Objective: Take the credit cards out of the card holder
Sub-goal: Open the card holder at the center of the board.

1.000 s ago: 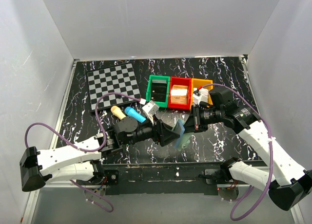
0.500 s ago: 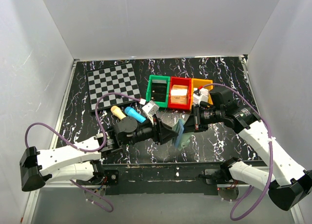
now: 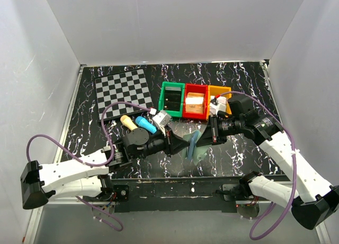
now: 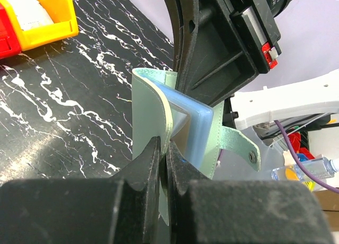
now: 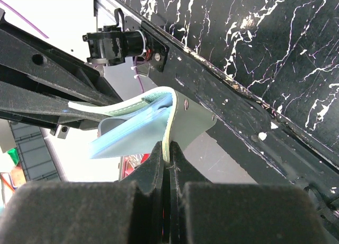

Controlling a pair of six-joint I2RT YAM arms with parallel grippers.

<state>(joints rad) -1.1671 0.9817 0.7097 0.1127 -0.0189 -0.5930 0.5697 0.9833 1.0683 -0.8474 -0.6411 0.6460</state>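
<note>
The card holder (image 4: pixel 148 101) hangs open in the air above the marbled bench (image 3: pixel 233 79), just in front of the coloured bins (image 3: pixel 195 99), stretched between the two arms. The left tool (image 4: pixel 163 154) is pinched shut on the edge of one pale green flap, and the right tool (image 5: pixel 167 151) is clamped likewise on the opposite flap. Between the blue-grey inner panels a grey sliver may be one of the credit cards (image 4: pixel 183 131), though the view is too tight to be sure.
</note>
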